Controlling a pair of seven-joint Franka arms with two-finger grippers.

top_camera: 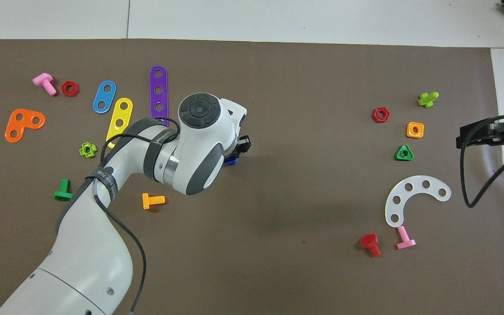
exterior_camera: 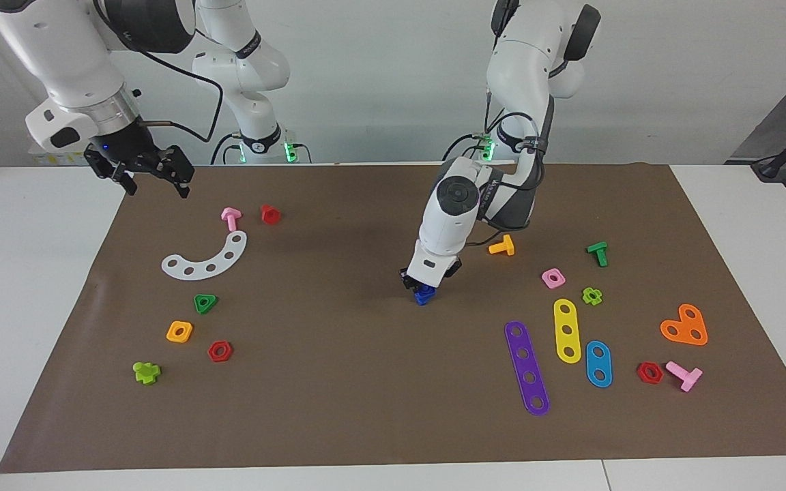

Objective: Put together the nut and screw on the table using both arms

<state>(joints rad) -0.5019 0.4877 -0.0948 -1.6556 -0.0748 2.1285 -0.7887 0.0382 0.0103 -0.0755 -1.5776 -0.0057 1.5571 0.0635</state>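
Fingers of the left gripper (exterior_camera: 424,287) pinch the blue screw (exterior_camera: 424,296) on the mat (exterior_camera: 338,382); the right gripper (exterior_camera: 151,179) hangs spread, waiting.

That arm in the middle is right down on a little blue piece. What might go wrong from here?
1. The left gripper hides most of the small dark-blue plastic piece on the brown mat; a poor grip might drop it.
2. The right gripper waits open over the mat's corner, so a two-arm assembly means a long reach.
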